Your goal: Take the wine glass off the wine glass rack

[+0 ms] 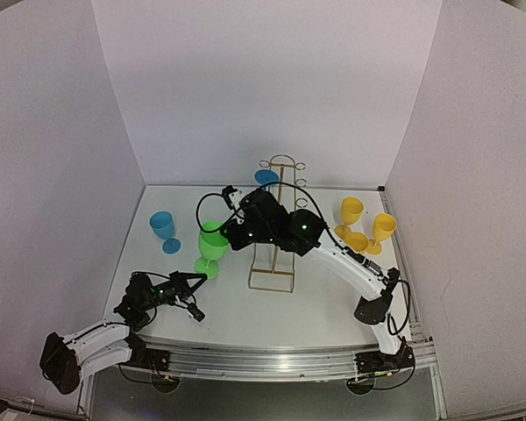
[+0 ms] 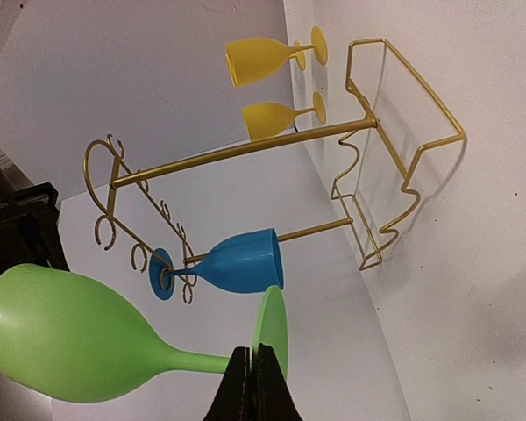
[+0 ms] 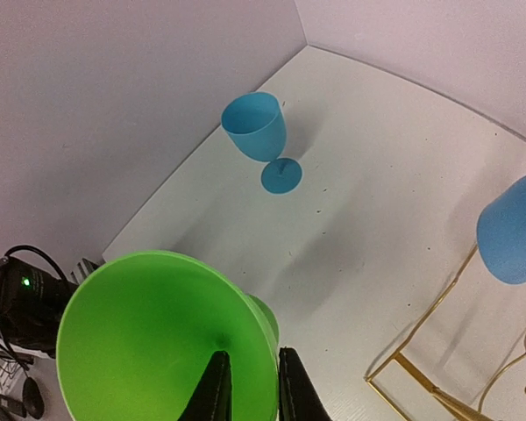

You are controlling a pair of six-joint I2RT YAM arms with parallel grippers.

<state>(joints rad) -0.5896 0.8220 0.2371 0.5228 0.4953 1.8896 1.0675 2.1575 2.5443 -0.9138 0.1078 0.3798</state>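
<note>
The gold wire wine glass rack (image 1: 277,224) stands mid-table; it also shows in the left wrist view (image 2: 245,151), and its base shows in the right wrist view (image 3: 418,371). A blue wine glass (image 1: 266,178) hangs upside down from a hook on its far left side (image 2: 242,261) (image 3: 513,228). My right gripper (image 1: 234,233) (image 3: 252,353) is shut on the rim of a green wine glass (image 1: 212,246) (image 3: 149,333), with one finger inside the bowl and one outside. The glass is upright left of the rack. My left gripper (image 1: 193,282) (image 2: 252,386) is shut on the edge of the green glass's foot.
A second blue glass (image 1: 164,230) (image 3: 256,127) stands upright at the left of the table. Three yellow glasses (image 1: 358,226) (image 2: 259,60) stand to the right of the rack. White walls enclose the table on three sides.
</note>
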